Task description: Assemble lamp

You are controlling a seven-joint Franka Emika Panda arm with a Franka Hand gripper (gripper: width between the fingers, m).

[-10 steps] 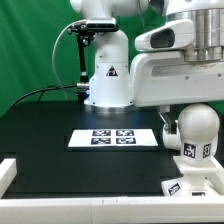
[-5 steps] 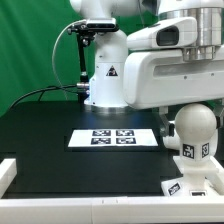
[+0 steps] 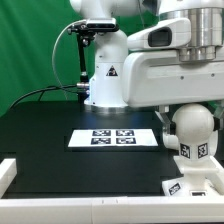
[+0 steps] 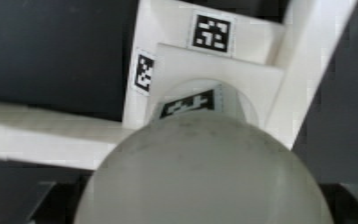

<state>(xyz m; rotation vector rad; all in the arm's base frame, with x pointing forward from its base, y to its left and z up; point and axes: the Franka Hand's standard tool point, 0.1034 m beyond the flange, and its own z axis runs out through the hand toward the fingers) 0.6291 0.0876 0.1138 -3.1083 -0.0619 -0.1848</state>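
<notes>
The white round bulb (image 3: pixel 192 126) stands upright at the exterior view's right, its tagged neck (image 3: pixel 196 152) pointing down just over the boxy white base (image 3: pixel 186 188). In the wrist view the bulb (image 4: pixel 202 165) fills the near part, and its tagged neck (image 4: pixel 188 101) points at the tagged base (image 4: pixel 220 35). My gripper (image 4: pixel 197 205) is shut on the bulb's round body, with dark fingers (image 4: pixel 55 202) showing at either side. In the exterior view the gripper shows below the arm's white housing. The shade is partly in view behind the bulb.
The marker board (image 3: pixel 112 138) lies on the black table, to the exterior view's left of the bulb. The robot's white pedestal (image 3: pixel 105 75) and a black cable stand at the back. A white rim (image 3: pixel 60 200) runs along the table's front edge.
The arm and the held bulb have shifted slightly toward the exterior view's left. The base and the marker board have not moved.
</notes>
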